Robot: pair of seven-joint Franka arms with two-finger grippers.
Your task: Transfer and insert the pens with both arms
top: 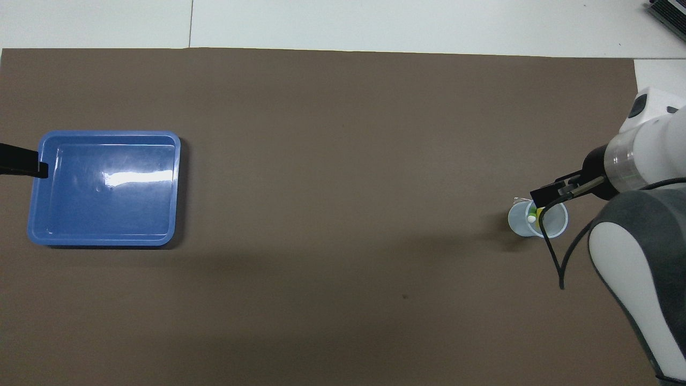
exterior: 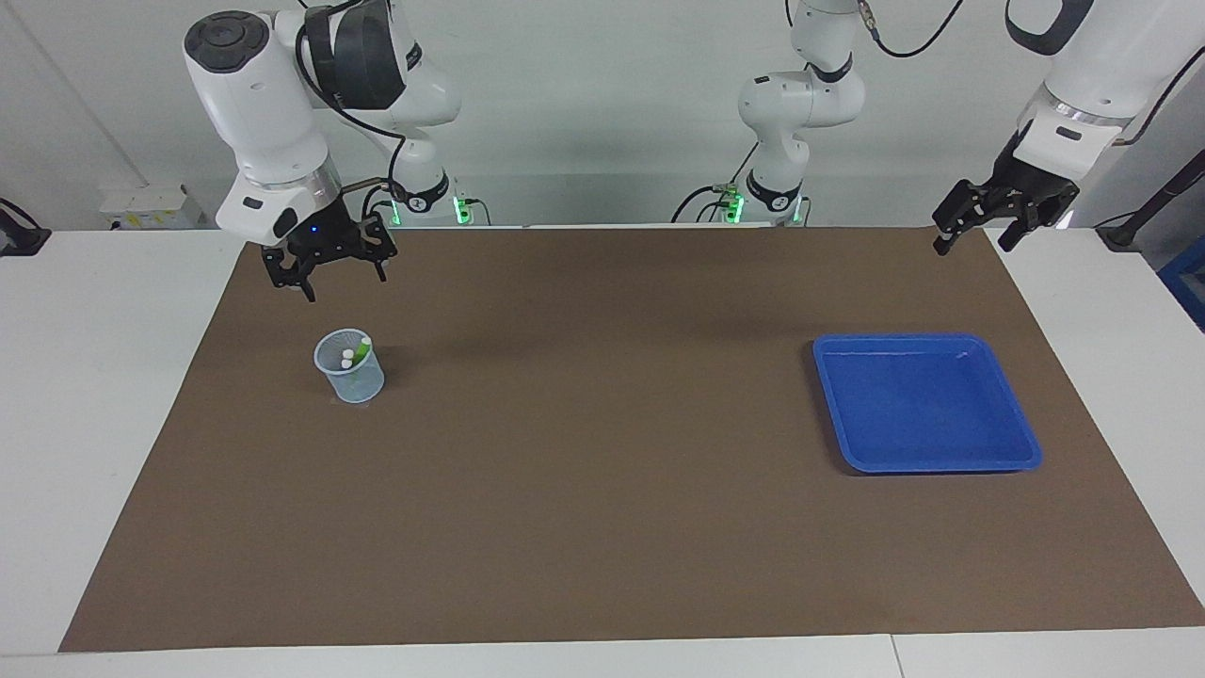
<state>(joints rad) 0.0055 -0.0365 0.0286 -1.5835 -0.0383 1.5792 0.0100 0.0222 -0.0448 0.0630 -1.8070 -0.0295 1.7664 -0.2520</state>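
Observation:
The pens stand together in a small clear cup (exterior: 350,367) at the right arm's end of the brown mat. A green pen (exterior: 363,343) and another pale whitish pen end (exterior: 346,357) stick up from it. In the overhead view the cup (top: 537,220) shows green and yellow inside; I cannot make out the purple pen. My right gripper (exterior: 331,281) is open and empty in the air over the mat beside the cup; it also shows in the overhead view (top: 546,197). My left gripper (exterior: 972,243) is open and empty, raised over the mat's edge at the left arm's end.
An empty blue tray (exterior: 941,463) lies on the mat toward the left arm's end; in the overhead view (top: 107,241) the left gripper's black tip (top: 24,165) overlaps its rim. White table surrounds the mat (exterior: 602,490).

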